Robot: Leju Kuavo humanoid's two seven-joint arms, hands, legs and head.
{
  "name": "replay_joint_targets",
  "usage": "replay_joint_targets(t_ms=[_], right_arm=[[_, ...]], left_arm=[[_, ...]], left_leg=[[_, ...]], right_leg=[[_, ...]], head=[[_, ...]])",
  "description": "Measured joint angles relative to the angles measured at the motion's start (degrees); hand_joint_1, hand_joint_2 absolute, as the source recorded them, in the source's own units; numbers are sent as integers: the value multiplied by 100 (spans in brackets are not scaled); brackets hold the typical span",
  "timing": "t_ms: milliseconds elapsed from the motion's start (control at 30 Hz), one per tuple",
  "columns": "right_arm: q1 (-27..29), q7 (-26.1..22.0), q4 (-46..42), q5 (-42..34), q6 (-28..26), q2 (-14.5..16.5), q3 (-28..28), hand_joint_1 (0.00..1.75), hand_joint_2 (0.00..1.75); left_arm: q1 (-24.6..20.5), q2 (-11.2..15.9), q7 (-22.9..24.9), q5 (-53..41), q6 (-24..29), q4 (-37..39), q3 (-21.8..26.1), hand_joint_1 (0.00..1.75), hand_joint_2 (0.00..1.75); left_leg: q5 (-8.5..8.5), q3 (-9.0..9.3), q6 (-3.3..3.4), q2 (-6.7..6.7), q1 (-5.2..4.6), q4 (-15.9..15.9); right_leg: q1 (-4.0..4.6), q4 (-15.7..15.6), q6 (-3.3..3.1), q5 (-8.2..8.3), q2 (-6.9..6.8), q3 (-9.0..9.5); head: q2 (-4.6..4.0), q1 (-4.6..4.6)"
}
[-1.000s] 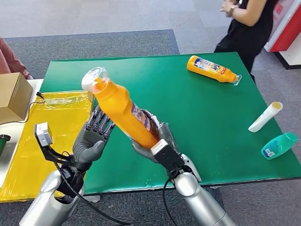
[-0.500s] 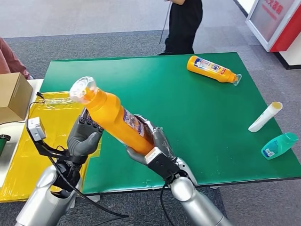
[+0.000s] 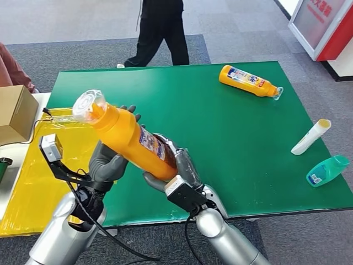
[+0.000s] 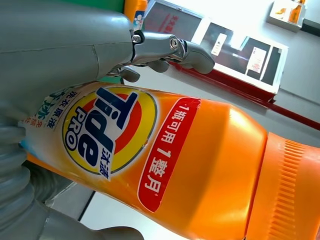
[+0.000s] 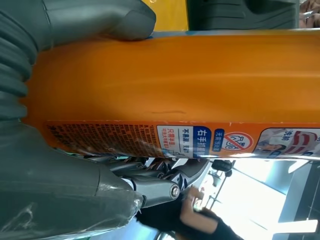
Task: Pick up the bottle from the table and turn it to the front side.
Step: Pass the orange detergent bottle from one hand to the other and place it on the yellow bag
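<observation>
An orange detergent bottle (image 3: 124,135) with a clear cap hangs tilted above the near left part of the green table (image 3: 233,143), cap up and toward the left. My right hand (image 3: 181,168) grips its base from below. My left hand (image 3: 104,165) is open beneath its middle, with fingertips (image 3: 129,109) showing over the far side. In the left wrist view the bottle (image 4: 170,165) turns its round Tide label to the camera, lying between the fingers and thumb of my left hand (image 4: 56,45). The right wrist view has the bottle (image 5: 181,75), small-print label showing, inside my right hand (image 5: 45,190).
A second orange bottle (image 3: 249,80) lies at the table's far right. A white tube (image 3: 311,137) and a teal bottle (image 3: 327,170) lie near the right edge. A yellow sheet (image 3: 37,165) and a cardboard box (image 3: 14,113) sit to the left. A person (image 3: 160,27) walks behind the table.
The bottle has swung left and lies flatter. My left hand has moved up a little and is still open. The person behind the table has walked to the left.
</observation>
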Motion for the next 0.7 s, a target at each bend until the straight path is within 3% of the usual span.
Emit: replay_joint_targets(t_ms=[367, 700], right_arm=[[-24, 0, 7, -8, -151, 0, 45, 175, 175], [-89, 38, 24, 617, -620, -2, 221, 175, 175]], left_arm=[[-172, -15, 18, -5, 239, 64, -199, 0, 175], [-273, -6, 21, -152, 429, 98, -263, 0, 175]], left_leg=[[0, -1, 0, 0, 0, 0], [0, 0, 0, 0, 0, 0]], right_leg=[[0, 0, 0, 0, 0, 0], [0, 0, 0, 0, 0, 0]], head=[[0, 0], [0, 0]])
